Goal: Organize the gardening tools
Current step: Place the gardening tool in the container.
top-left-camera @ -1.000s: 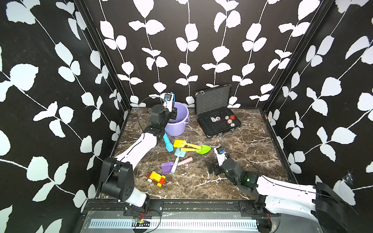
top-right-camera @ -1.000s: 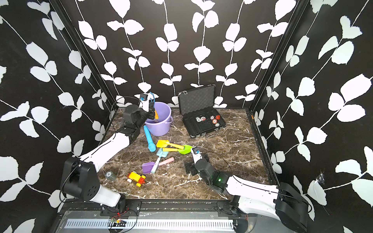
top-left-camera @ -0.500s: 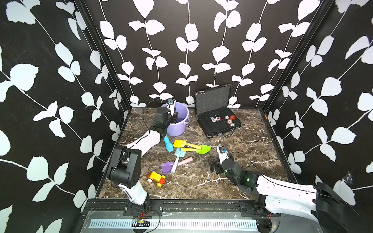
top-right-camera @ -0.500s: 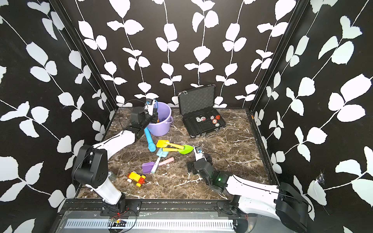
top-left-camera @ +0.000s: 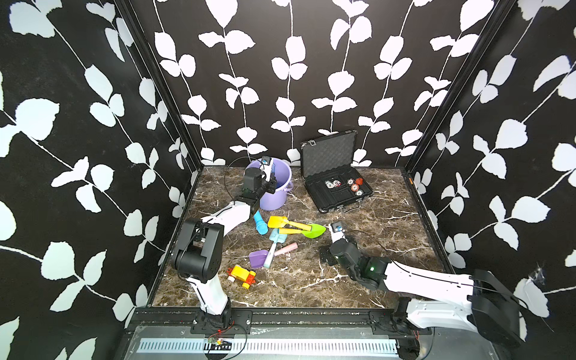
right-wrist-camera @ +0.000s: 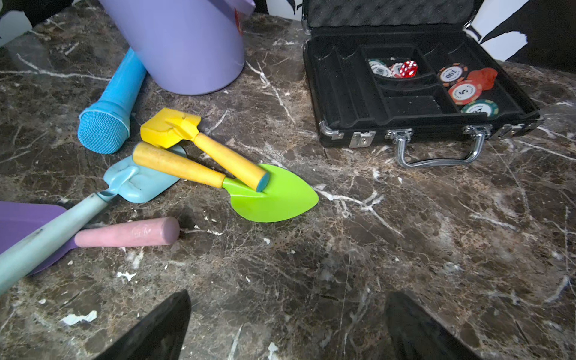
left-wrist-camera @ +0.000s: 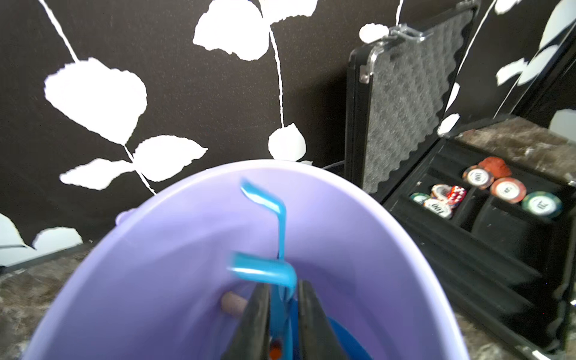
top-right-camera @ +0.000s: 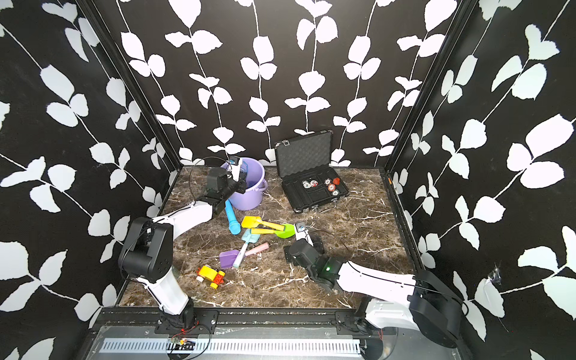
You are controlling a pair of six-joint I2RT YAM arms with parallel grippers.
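Left claw (left-wrist-camera: 283,285) narrow, right claw (right-wrist-camera: 286,294) wide.

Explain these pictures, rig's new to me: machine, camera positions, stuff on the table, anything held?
Two robot arms, each with a two-finger gripper. Both top views come from one overhead camera head; the other two from a camera on each wrist. On the marble table: yellow spade, green trowel, teal spade and purple scoop in a loose pile, a blue cylinder, toy car, open black case of poker chips, purple bucket. The left gripper is over the bucket, a blue fork between its fingers; blur hides whether it grips. The right gripper is open, empty.
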